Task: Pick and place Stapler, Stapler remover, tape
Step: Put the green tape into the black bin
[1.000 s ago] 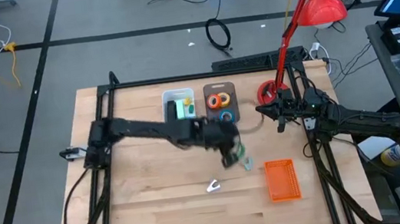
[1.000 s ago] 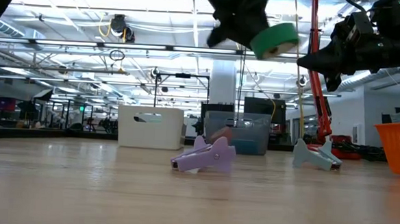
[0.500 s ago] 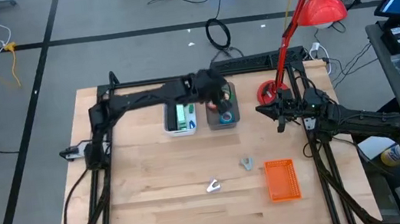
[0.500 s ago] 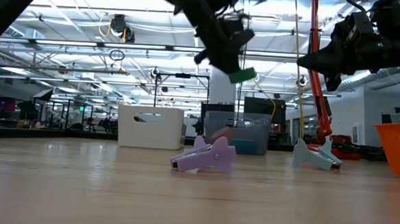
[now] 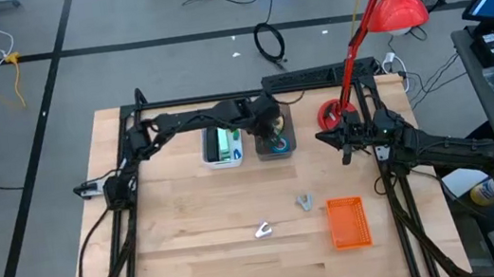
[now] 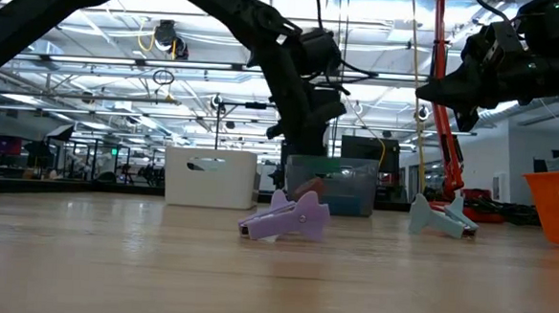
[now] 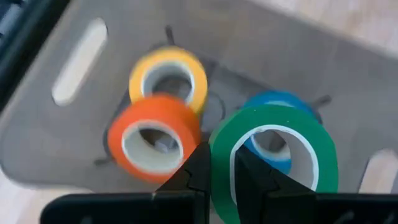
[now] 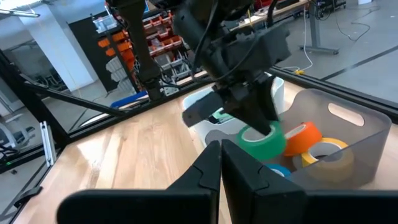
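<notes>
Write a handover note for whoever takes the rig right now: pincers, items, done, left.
Left pincer: shut on the green tape ring, low over the grey translucent bin.
Right pincer: shut, empty, waiting beside the red lamp base.
Done: orange ring, yellow ring and blue ring lie in the bin.
Left: release green; the lilac tool and pale grey tool lie on the wooden table.

A: What lies on the table (image 6: 110, 272)?
B: A purple tool (image 6: 284, 218) in the middle, a grey one (image 6: 439, 217) nearer the right edge, and an orange basket (image 6: 557, 204) at that edge.
A: And at the far edge?
B: A white bin (image 6: 210, 177) beside a grey bin (image 6: 331, 185); one dark arm (image 6: 293, 76) reaches down above the grey one.
</notes>
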### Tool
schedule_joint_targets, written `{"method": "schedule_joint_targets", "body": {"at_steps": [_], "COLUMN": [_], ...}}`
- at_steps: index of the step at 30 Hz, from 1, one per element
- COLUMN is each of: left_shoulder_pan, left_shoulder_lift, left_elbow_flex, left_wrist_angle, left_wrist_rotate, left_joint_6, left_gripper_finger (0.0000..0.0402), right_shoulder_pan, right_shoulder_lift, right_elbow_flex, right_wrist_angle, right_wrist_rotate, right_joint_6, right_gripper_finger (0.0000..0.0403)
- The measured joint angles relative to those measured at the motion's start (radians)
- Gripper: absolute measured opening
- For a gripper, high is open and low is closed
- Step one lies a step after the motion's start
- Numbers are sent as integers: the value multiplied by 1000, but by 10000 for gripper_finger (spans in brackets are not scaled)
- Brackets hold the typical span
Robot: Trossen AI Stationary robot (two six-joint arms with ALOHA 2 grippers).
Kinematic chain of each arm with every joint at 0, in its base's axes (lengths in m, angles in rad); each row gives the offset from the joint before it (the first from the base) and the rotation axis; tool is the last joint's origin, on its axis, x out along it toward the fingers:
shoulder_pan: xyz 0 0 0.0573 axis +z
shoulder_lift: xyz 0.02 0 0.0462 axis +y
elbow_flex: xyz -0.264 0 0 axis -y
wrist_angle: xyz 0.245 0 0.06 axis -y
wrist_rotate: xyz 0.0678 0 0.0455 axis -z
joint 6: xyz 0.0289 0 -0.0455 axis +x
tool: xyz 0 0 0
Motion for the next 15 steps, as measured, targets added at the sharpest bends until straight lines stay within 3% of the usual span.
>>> {"method": "schedule_joint_targets", "body": {"at_steps": [15], "left_shoulder_pan": [-27], "left_shoulder_lift": [41], "left_elbow_flex": [0], "left_wrist_angle": [-29], "left_wrist_rotate": [-24], "left_joint_6": [43], "left_gripper_finger": [37], "right_shoulder_pan": [0], "right_shoulder_lift": [0], "right_elbow_flex": [0], "right_wrist_angle": [-6], "right_wrist_rotate": [0], "right_joint_6": [-3], "right_gripper_finger": [4]}}
